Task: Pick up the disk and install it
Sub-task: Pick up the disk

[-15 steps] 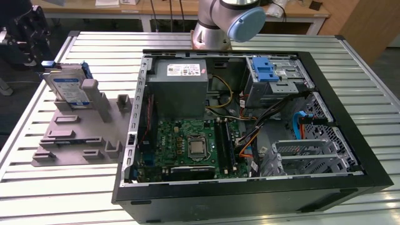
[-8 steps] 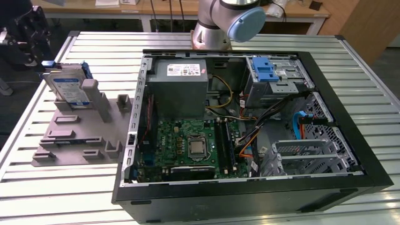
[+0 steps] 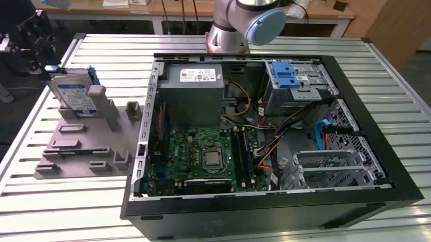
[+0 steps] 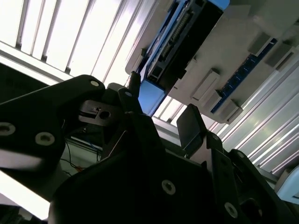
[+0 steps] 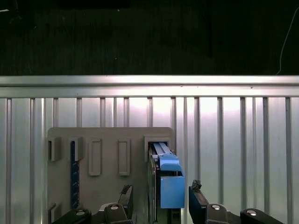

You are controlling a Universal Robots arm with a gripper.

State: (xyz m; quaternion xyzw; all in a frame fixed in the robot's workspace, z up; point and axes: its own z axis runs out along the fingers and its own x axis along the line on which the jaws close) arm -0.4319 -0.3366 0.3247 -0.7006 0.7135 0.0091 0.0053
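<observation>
The blue-framed silver disk (image 3: 72, 97) stands on edge in the grey holder (image 3: 81, 151).

On the exterior view's left, the silver hard drive in its blue plastic carrier (image 3: 72, 96) stands in the grey plastic holder (image 3: 81, 156), whose post hides its lower corner. In the first wrist view the picture's edge cuts off all of the black hand (image 5: 160, 187) but its fingertips, and part of the drive. The grey robot arm (image 3: 235, 30) runs off past the exterior view's top edge.
</observation>
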